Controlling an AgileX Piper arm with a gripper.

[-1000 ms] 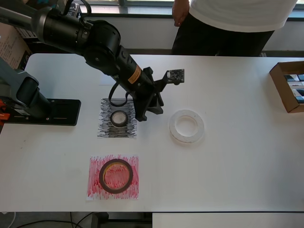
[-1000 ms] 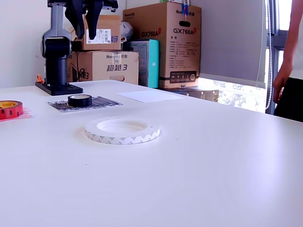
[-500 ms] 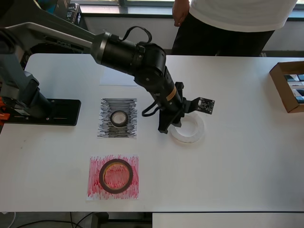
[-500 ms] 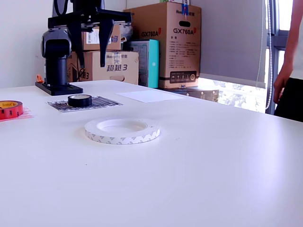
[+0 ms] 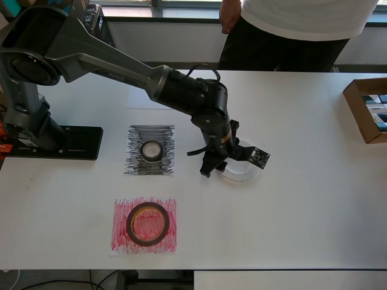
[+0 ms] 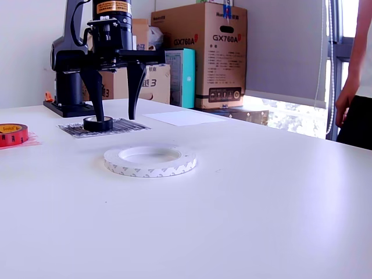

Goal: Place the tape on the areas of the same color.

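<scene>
White tabletop [image 6: 244,197] carried the white tape ring [image 6: 150,160]; the gripper [image 6: 114,87] hovered above, jaws spread apart.

The red roll [image 5: 147,223] lay flat on the scribbled red sheet [image 5: 144,225], the small black roll [image 5: 151,150] on the scribbled black sheet [image 5: 150,150]. The wide white ring [image 6: 150,160] lay flat on bare table — well apart from the plain white sheet [image 6: 185,118].
</scene>
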